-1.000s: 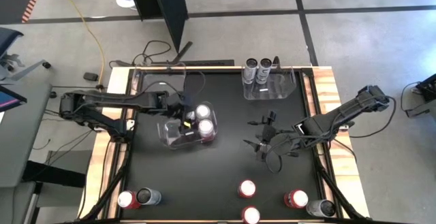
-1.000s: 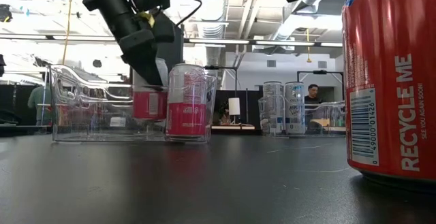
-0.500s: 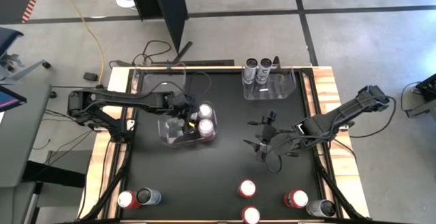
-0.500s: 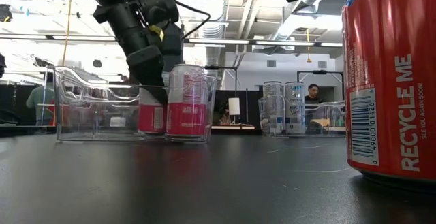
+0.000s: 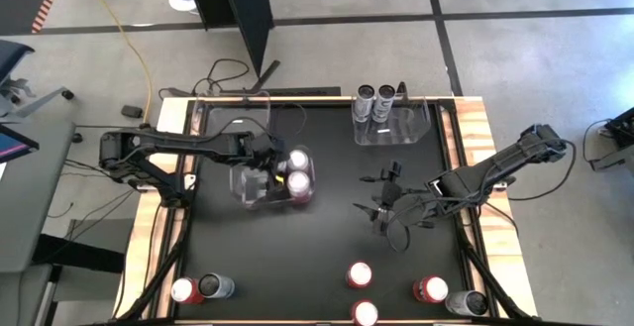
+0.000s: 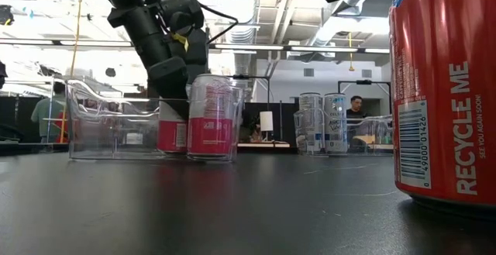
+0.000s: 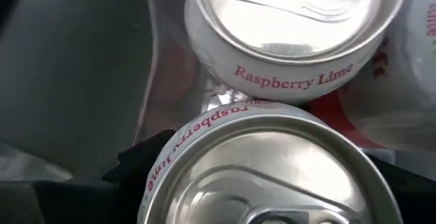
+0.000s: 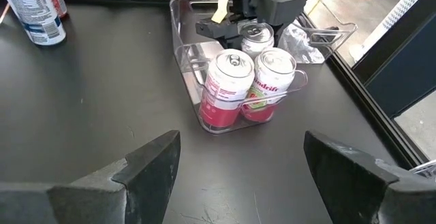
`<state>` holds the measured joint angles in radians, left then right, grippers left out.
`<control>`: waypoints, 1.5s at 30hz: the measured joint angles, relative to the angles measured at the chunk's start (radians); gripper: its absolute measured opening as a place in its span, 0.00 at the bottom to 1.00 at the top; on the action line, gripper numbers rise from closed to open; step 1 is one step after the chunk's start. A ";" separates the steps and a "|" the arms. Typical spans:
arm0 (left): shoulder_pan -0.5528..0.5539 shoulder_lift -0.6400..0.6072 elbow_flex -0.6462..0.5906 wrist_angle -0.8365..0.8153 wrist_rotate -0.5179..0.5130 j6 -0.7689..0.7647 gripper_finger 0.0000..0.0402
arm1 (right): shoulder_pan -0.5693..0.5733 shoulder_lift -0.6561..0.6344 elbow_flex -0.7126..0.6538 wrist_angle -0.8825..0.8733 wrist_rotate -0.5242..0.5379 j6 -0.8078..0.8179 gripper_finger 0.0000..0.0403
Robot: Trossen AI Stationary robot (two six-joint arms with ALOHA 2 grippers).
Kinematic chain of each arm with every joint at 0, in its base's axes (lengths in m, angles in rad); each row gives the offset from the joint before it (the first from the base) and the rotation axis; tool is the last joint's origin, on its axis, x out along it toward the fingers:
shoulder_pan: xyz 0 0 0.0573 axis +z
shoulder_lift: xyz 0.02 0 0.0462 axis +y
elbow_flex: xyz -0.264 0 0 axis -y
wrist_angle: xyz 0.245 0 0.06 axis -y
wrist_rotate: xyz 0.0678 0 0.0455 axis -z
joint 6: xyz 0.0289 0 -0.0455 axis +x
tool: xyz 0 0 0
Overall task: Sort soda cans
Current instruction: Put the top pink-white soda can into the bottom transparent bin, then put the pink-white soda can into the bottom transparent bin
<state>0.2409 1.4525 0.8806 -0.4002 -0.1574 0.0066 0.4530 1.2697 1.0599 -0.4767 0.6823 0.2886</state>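
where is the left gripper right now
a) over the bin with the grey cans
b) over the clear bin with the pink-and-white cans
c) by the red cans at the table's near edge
b: the left gripper sits at the clear bin beside the pink-and-white cans.

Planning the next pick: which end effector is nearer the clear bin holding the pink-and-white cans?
Left. The left end effector is inside that clear bin, around a pink-and-white can. The right end effector hovers over bare table, well off to the bin's side.
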 joint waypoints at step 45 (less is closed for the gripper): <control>-0.006 -0.507 0.000 -0.075 -0.008 0.010 0.91 | 0.000 0.000 0.000 -0.002 -0.001 0.001 0.81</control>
<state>0.2354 0.9456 0.8810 -0.4752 -0.1654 0.0162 0.4530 1.2697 1.0599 -0.4782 0.6815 0.2893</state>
